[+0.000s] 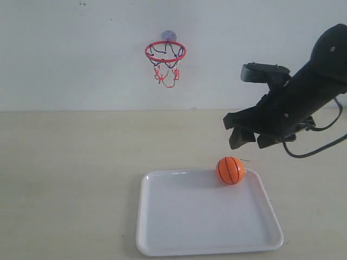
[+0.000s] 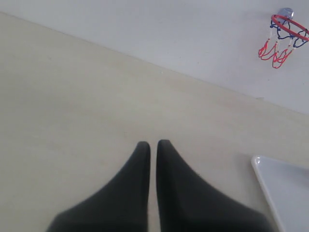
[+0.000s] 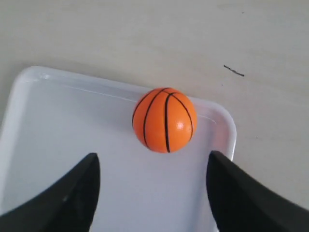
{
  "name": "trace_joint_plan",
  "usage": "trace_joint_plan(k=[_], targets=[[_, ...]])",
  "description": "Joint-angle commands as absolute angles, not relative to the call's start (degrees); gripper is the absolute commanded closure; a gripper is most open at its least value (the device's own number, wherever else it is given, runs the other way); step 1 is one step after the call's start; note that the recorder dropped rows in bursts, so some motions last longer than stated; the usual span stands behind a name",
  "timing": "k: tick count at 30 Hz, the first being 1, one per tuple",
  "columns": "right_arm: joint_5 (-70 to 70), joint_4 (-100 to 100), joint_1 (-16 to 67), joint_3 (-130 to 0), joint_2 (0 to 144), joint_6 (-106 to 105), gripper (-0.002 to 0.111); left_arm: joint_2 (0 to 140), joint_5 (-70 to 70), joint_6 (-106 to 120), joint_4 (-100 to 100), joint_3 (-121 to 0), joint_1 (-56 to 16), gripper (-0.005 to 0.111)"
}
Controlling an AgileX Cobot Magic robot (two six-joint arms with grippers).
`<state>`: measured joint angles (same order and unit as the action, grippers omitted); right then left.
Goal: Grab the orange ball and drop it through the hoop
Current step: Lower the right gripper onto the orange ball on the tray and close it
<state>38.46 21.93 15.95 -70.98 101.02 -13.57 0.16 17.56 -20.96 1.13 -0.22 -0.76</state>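
My right gripper [image 3: 153, 158], two black wedge-shaped fingers on a black arm, is spread wide and holds nothing. It hangs in the air above the far right corner of the white rectangular plastic tray [image 3: 58, 125] and touches neither tray nor ball. Through my right wrist camera, the small orange ball with black seam lines [image 3: 165, 120] shows between and just ahead of my two fingertips [image 3: 91, 162]. The ball rests inside the tray, tucked against the rim at that rounded corner. In the exterior view the same ball [image 1: 230, 170] sits at the tray's [image 1: 142, 216] far right corner, with my right gripper [image 1: 249, 142] above it and slightly to its right, angled downward. A short dark mark [image 3: 234, 71] lies on the table just beyond that corner. My left gripper [image 2: 153, 144] is closed on nothing, its black fingers pressed nearly together with only a thin slit between them. It hangs over the bare pale beige tabletop [image 2: 72, 96], and a corner of the tray [image 2: 285, 193] is off to one side of it. Farthest away, on the white wall [image 1: 81, 54] behind the table, hangs the tiny toy hoop [image 1: 165, 51]. It has a red ring, a black-and-red string net and a bluish suction cup, and it is well apart from the ball. My left wrist camera catches the hoop [image 2: 289, 26] too, up on the wall.
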Motion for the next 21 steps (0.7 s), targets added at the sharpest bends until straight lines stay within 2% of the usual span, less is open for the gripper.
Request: trace_joint_plan(k=[1,8,12,17,21], targets=[[35.87,27.56,16.02,-72.24,105.29,-18.1,0.047,0.0,17.56,-20.89,1.26,0.0,-1.21,0.103],[32.11,29.34,16.96,-72.24,109.28,-20.51,0.047,0.0,17.56,-20.89,1.26,0.0,-1.21,0.103],[31.25,29.04,18.78,-73.24,111.22,-20.9,0.03,0.0,17.56,-20.89,1.26,0.0,-1.21,0.103],[30.0,24.18,19.13,-73.33,112.55,-18.19,0.037,0.0,17.56,-20.89,1.26,0.0,-1.21,0.103],[29.97,22.38,19.13,-73.33,114.02,-16.94,0.037,0.0,17.56,-20.89,1.26,0.0,-1.21,0.103]])
